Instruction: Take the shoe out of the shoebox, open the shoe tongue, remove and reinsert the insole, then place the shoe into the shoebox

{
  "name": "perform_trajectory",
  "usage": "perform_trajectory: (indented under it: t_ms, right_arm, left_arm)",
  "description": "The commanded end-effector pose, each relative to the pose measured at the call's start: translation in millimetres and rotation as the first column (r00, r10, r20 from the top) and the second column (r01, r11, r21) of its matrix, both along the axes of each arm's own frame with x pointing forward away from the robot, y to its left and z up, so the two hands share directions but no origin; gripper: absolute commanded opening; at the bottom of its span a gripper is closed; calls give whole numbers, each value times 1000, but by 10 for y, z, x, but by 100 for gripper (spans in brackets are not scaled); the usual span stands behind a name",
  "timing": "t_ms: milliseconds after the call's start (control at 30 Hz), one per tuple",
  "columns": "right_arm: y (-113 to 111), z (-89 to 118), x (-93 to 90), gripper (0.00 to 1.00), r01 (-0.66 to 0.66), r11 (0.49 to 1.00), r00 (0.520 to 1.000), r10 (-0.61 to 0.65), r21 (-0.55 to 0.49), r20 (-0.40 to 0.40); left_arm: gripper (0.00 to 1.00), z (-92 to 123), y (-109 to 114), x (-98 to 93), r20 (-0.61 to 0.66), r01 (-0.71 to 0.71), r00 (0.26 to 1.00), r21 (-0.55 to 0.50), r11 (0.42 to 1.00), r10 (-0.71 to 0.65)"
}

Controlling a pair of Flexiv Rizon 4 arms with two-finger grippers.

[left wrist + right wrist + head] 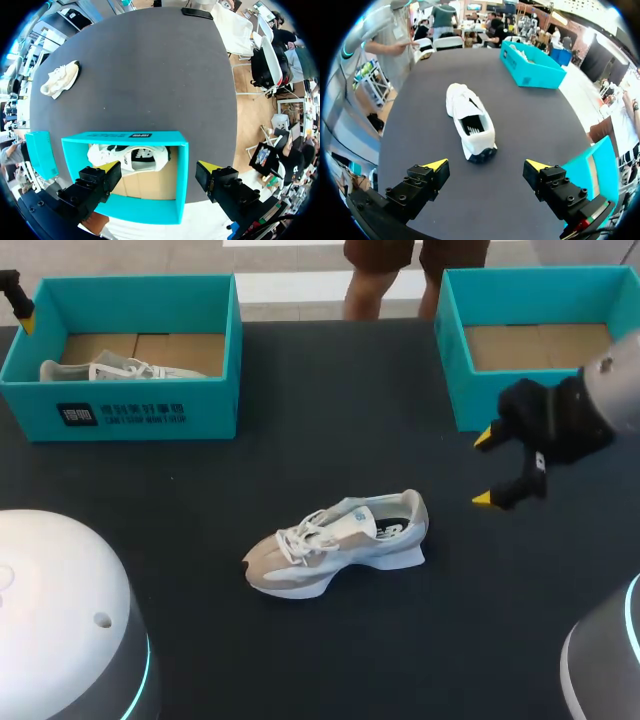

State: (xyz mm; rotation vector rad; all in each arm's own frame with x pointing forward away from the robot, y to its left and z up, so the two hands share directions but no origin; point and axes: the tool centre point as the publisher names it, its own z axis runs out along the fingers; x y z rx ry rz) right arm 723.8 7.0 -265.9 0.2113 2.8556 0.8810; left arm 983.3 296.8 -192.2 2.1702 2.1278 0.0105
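bright, even light from above; dark table [330, 390] matte; pale shoe [340, 545] well lit

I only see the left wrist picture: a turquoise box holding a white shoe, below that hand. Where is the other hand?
Observer: The right hand hangs open above the black table, holding nothing.
Visitor: And the shoe lying out there?
Observer: The beige and white laced sneaker stands on its sole, heel toward that hand.
Visitor: Is the second turquoise box empty?
Observer: That turquoise cardboard box sits beyond the right hand; what shows of its inside is bare cardboard.
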Motion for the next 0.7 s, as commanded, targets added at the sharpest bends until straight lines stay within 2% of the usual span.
perform_trajectory:
  t_ms: [33, 67, 700]
  right_arm:
    - [69, -335, 9, 100, -63, 936, 998, 58, 346, 23]
    - [67, -417, 5, 100, -24, 960, 999, 31, 279, -19]
    - [67, -417, 5, 100, -24, 960, 999, 31, 279, -19]
  left_arm:
    - [100, -1, -1, -6, 2, 0, 1000, 2, 1000, 0]
    - [100, -1, -1, -6, 2, 0, 1000, 2, 1000, 0]
    - [100, -1, -1, -6, 2, 0, 1000, 2, 1000, 0]
